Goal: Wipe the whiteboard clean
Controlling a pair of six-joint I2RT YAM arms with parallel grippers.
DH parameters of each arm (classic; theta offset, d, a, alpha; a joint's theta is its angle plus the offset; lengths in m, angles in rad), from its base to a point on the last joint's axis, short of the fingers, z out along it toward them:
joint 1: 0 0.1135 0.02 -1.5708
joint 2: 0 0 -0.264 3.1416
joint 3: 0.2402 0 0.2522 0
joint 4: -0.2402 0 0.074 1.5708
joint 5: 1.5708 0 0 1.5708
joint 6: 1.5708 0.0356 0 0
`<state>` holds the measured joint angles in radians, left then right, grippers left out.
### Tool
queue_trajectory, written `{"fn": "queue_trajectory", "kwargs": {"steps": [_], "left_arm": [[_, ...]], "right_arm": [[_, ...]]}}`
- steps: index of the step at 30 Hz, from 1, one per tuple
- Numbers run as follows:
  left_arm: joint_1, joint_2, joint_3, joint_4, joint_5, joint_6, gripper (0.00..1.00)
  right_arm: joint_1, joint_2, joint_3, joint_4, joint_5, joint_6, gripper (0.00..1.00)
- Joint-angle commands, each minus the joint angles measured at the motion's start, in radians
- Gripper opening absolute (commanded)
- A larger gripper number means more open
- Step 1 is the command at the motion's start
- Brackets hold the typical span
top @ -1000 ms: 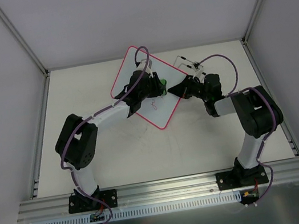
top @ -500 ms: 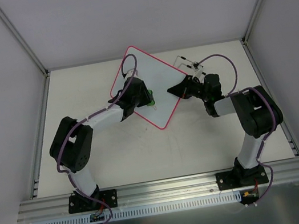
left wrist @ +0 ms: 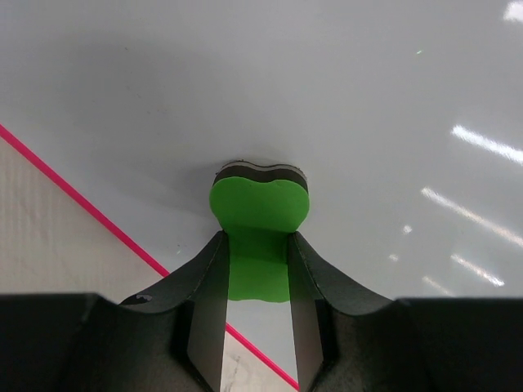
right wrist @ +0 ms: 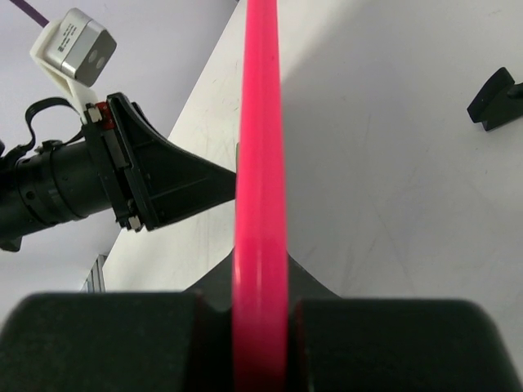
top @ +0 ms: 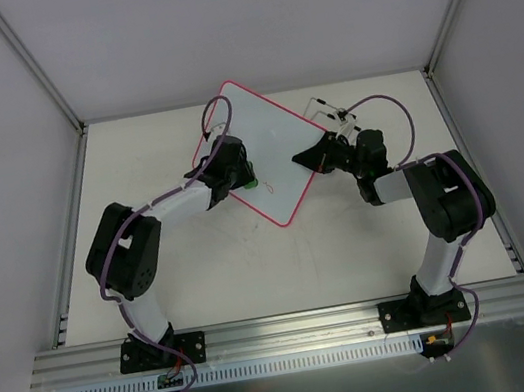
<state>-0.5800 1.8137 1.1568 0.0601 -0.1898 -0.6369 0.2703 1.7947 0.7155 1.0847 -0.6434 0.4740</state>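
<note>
From their bases at the near edge of the bench [top: 255, 268], the left arm [top: 147, 232] and the right arm [top: 440, 200] are pointing inward toward the far middle. There the whiteboard [top: 274, 148] is sitting turned like a diamond. The left jaws are gripping a green eraser [left wrist: 260, 208], whose dark pad is touching the board's white face just inside its left pink edge. The right jaws are clamping shut on the pink frame [right wrist: 260, 163] at the board's right corner.
</note>
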Motion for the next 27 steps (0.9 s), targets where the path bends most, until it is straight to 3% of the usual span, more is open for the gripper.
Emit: {"fn": "queue_trajectory", "kwargs": {"steps": [1,12,16,22,27], "left_arm": [[-0.109,0.062,-0.023,-0.034,0.075,-0.013,0.00],[-0.314,0.087,-0.092,-0.019,0.101,-0.038,0.00],[-0.337,0.064,-0.088,-0.016,0.115,-0.029,0.00],[-0.313,-0.033,-0.167,-0.019,0.073,-0.047,0.00],[-0.147,-0.088,-0.236,-0.019,0.049,-0.084,0.00]], "right_arm": [[0.060,-0.004,0.015,-0.005,-0.193,-0.063,0.00],[0.061,0.009,0.019,-0.003,-0.194,-0.066,0.00],[0.060,0.017,0.022,-0.003,-0.193,-0.069,0.00],[0.060,0.018,0.029,-0.005,-0.196,-0.066,0.00],[0.060,0.020,0.030,-0.003,-0.202,-0.061,0.00]]}}
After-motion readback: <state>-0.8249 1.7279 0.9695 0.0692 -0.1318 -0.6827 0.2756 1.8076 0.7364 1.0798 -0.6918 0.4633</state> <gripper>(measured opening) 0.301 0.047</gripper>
